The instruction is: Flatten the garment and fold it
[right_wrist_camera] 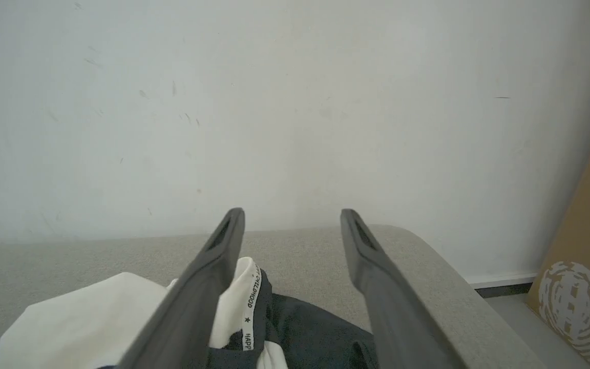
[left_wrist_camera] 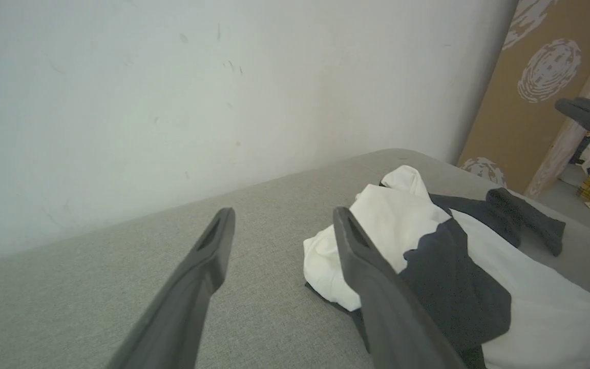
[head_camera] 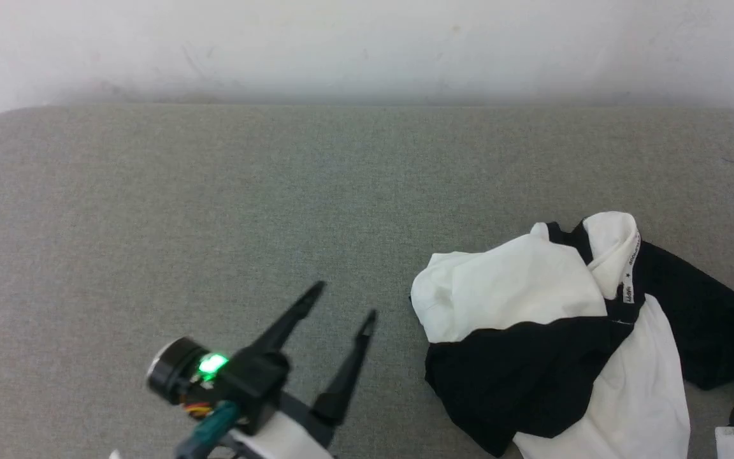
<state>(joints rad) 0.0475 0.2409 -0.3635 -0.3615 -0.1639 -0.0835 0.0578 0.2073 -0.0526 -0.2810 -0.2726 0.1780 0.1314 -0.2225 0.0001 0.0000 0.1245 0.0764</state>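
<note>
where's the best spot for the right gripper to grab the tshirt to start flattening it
Probably the black sleeve sticking out at the garment's right edge: it lies loose, clear of the bunched middle, beside the open right gripper. Come in low from the right and pinch its edge.

Crumpled garment (head_camera: 571,344) (white, black sleeves)

Grey cushion (head_camera: 214,191) lies bare from eight round to two o'clock, free passage; crumpled garment (head_camera: 507,287) blocks four o'clock; wall (head_camera: 367,44) closes twelve.
</note>
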